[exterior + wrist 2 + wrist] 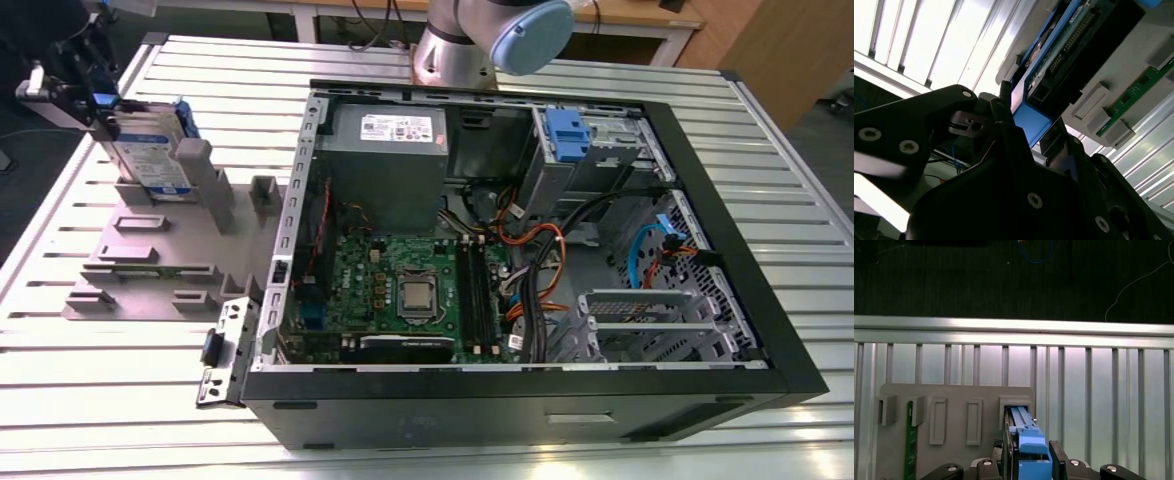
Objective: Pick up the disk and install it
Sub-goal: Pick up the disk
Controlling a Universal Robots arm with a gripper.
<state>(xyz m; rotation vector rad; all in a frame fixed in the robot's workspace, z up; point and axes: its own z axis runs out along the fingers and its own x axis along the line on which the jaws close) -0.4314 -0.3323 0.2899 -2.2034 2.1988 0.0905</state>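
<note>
Now | gripper (1029, 447) clamped narrow on the disk (144, 152) | disk upright at grey fixture (150, 256) | fixture on tabletop (94, 400) beside open computer case (534, 405)

Hidden Ends, Cropped Edges

In the first wrist view the tool (1030, 454) is cut off by the picture's edge and covers the near end of the disk (1023, 422), which shows edge-on; in the second wrist view the tool's black body hides much of the disk; in the exterior view the disk's lower end is hidden behind the grey fixture (147, 265), the arm (483, 40) is cropped above its base, and the desk (120, 400) runs out of frame.
</note>
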